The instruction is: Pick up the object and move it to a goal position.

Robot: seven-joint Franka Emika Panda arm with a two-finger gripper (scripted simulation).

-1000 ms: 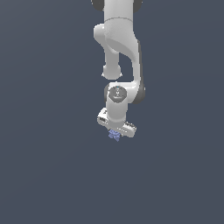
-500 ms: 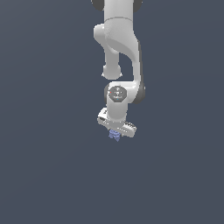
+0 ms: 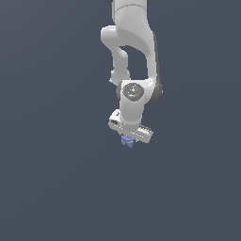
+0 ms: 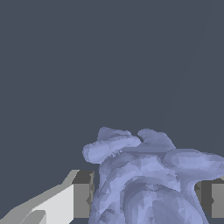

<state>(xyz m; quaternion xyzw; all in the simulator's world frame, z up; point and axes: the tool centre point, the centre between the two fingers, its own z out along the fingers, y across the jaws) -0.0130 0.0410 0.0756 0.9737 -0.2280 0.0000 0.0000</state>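
Observation:
The object (image 3: 127, 140) is a small periwinkle-blue faceted lump. In the exterior view it hangs just under my white gripper (image 3: 128, 140), near the picture's middle, above the dark grey floor (image 3: 56, 188). In the wrist view the object (image 4: 144, 179) fills the space between my two fingers (image 4: 82, 197), and both dark pads press against its sides. My gripper (image 4: 146, 199) is shut on it. The lower part of the lump is cut off by the wrist view's edge.
The white arm (image 3: 132, 42) rises from the gripper to the exterior view's upper edge. Plain dark grey ground (image 4: 87, 65) lies all around, with no other objects in view.
The arm and the held object have risen slightly in the exterior view; the grip is unchanged.

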